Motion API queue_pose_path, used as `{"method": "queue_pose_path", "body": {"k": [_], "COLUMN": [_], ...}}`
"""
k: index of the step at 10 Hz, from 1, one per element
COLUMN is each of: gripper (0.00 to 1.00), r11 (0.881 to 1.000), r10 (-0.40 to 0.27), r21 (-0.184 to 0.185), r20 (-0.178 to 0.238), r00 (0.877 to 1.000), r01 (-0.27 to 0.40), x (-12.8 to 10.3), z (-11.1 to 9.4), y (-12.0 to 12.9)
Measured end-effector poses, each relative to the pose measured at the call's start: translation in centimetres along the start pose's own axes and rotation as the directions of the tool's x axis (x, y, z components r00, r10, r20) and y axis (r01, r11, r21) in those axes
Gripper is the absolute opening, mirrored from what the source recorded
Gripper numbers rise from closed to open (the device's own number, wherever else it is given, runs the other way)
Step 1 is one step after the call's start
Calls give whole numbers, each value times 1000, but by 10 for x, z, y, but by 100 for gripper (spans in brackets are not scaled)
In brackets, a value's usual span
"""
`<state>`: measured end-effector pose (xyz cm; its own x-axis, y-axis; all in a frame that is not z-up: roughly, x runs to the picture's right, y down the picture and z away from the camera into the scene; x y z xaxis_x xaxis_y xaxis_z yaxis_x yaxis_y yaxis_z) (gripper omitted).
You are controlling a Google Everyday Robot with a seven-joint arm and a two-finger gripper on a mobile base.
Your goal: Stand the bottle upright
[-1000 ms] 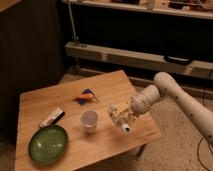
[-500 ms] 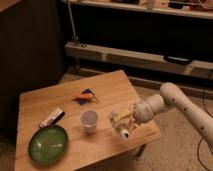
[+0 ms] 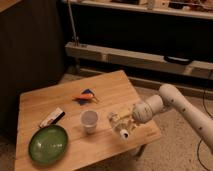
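While the arm reaches in from the right, the camera view shows the gripper (image 3: 121, 121) well above the near right part of the wooden table (image 3: 60, 102), its fingers closed around the bottle (image 3: 119, 126). The bottle is tilted, not upright, with its dark round top (image 3: 123, 134) pointing toward the table's front edge. A white paper cup (image 3: 89, 120) stands just left of it. A green plate (image 3: 48, 145) sits at the front left corner, a flat white-and-black packet (image 3: 52, 117) lies behind the plate, and a blue-and-orange item (image 3: 85, 96) lies mid-table.
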<state>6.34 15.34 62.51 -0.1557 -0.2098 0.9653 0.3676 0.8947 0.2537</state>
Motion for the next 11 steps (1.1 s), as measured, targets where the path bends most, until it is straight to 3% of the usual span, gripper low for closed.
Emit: {"method": "queue_pose_path", "body": {"k": [1, 2, 3, 4, 5, 6, 7, 8, 11], "gripper": [0, 0, 0, 0, 0, 0, 0, 0, 0], "r11": [999, 995, 993, 988, 978, 967, 946, 917, 886], "r10": [-5, -2, 2, 30, 111, 167, 251, 337, 407], "r21": [42, 96, 117, 151, 204, 237, 275, 312, 337], "r20": [-47, -142, -191, -263, -313, -306, -291, -265, -240], "r00": [999, 990, 982, 964, 943, 937, 923, 904, 881], "r01": [7, 16, 21, 10, -47, -95, -170, -250, -318], "x": [8, 18, 21, 22, 21, 20, 21, 19, 20], "z": [-9, -21, -24, -25, -24, -21, -17, -12, -4], "y": [0, -1, -3, -4, -4, -4, -6, -3, -2]}}
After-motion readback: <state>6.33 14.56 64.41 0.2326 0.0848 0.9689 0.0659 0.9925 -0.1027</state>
